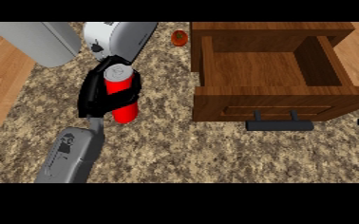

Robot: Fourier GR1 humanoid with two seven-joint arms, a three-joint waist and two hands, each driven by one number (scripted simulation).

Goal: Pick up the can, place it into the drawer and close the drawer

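Right, status: left hand (105,95) has its fingers curled round the middle of the red can (123,110). The silver lid and the lower end stick out either side of the grip. The can sits over the speckled counter (210,156), left of the wooden drawer (270,102) and well apart from it. Can't tell if it's off the surface yet. Right hand isn't visible.

Handling, my read:
- Rigid metal cylinder, probably light to moderate weight, and won't deform.
- The smooth painted wall looks slippery, so it could twist or slide lengthwise in the fingers.
- A mid-body wrap is the right hold: the load is balanced and both ends are free for setting down.
- Not fragile, and the worst case is a dent or it rolling away if it lands on its side.

The drawer is open with its floor bare, and the black handle (279,125) faces front. A small orange-red fruit (179,37) sits behind the drawer's left corner, out of the way.
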